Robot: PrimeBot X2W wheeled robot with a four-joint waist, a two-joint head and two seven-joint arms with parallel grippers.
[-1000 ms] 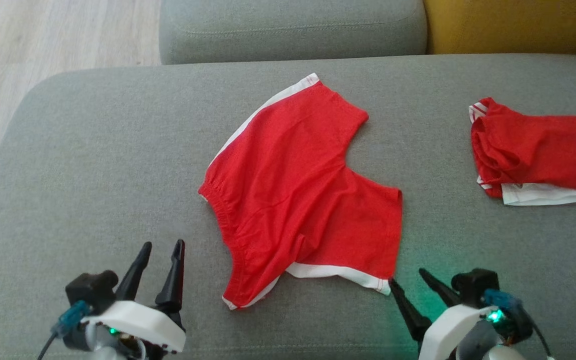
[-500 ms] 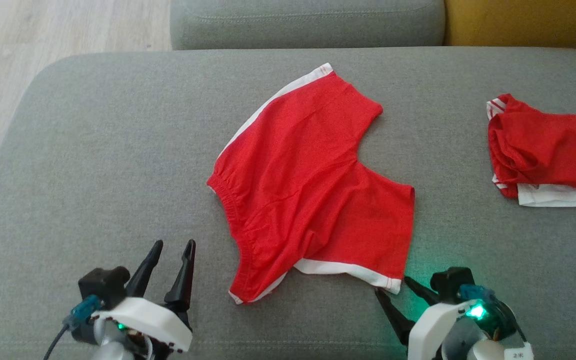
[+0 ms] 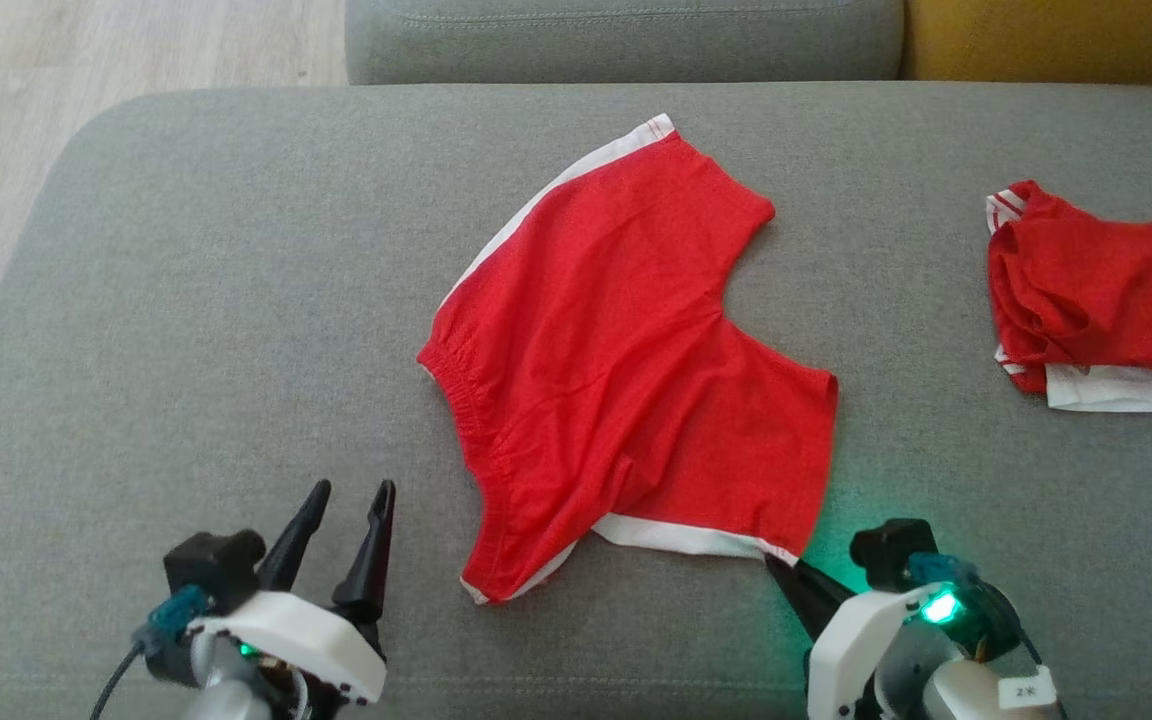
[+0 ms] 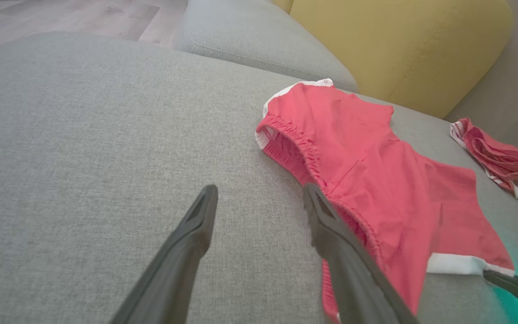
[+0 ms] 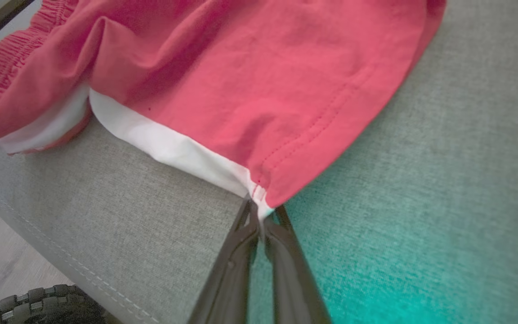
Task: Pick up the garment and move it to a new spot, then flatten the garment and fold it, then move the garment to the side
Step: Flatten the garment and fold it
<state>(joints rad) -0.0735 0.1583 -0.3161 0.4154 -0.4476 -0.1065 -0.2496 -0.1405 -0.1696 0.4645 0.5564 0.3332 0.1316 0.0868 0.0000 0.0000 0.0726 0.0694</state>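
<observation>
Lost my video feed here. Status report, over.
Right gripper shut on near white-trimmed corner of red shorts. Left gripper open, empty. Shorts spread on grey cushion, unfolded. Second red garment far right, not in the way.

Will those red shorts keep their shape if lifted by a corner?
Probably not: the red shorts lie wrinkled, so they should droop. Thin cloth looks light. Held by the right gripper at one corner, they'd likely hang lopsided.
</observation>
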